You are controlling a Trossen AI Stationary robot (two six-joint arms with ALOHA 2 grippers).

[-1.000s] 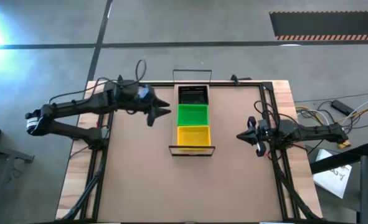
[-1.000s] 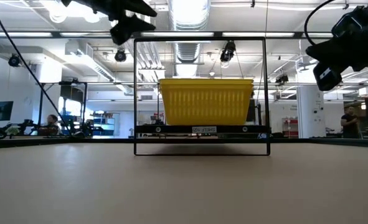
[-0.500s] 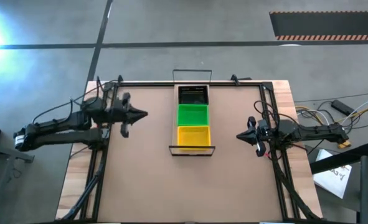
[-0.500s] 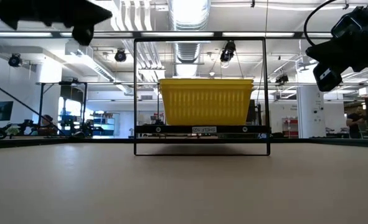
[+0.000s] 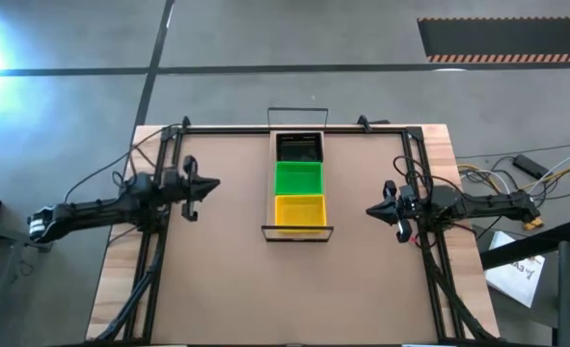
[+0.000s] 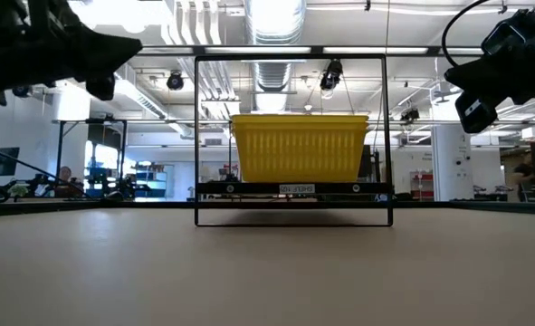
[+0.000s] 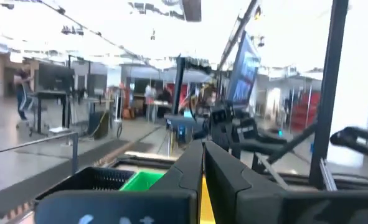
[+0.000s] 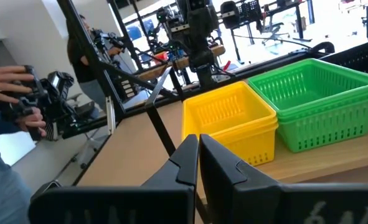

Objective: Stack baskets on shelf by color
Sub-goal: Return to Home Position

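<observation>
On the shelf (image 5: pixel 297 231) at the table's middle stand three stacks in a row: black baskets (image 5: pixel 299 147) at the far end, green baskets (image 5: pixel 298 178) in the middle, yellow baskets (image 5: pixel 299 210) at the near end. The yellow stack (image 8: pixel 233 124) and the green stack (image 8: pixel 317 106) rest by their bottoms on the wooden plank. My left gripper (image 5: pixel 215 184) is shut and empty, left of the shelf near the table's left edge. My right gripper (image 5: pixel 371 209) is shut and empty, right of the shelf.
Black frame rails (image 5: pixel 294 129) run along the table's far, left and right sides. The shelf's wire frame (image 6: pixel 292 136) rises above the yellow stack. Bare tabletop (image 5: pixel 294 289) lies near the front. A person's hands (image 8: pixel 15 93) hold a device beyond the table.
My left gripper has drawn back from beside the green stack toward the table's left edge, come down lower, and shut its fingers. The baskets and my right arm have stayed still.
</observation>
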